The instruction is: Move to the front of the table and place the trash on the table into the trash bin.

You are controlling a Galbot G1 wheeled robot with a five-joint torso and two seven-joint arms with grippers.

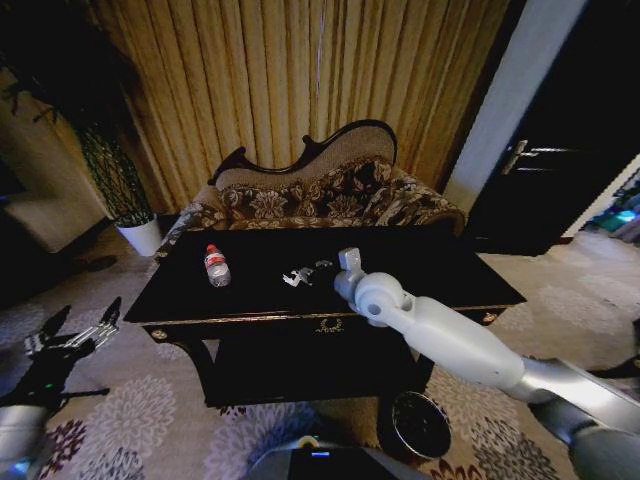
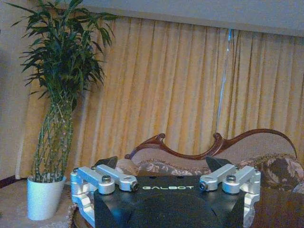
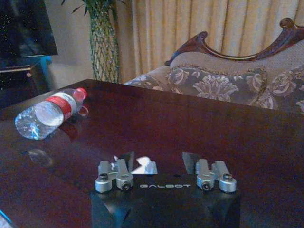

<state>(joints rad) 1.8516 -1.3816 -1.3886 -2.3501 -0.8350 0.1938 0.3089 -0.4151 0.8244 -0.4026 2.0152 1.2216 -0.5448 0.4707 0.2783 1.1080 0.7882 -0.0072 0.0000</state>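
The drive to the front of the table appears to be done, since the black tabletop with its gold trim is seen square ahead and within reach, with the trash bin standing on the carpet just below its front edge, to the robot's right. No trash is seen in the bin's dark inside, so the clearing is judged barely begun. The plastic bottle lies on its side on the left part of the tabletop, and small whitish scraps rest near the middle. The right gripper is held low over the tabletop with its jaws spread apart and empty, a white scrap just beside one jaw. The left gripper is parked low at the robot's left, clear of the table, jaws open and holding nothing.
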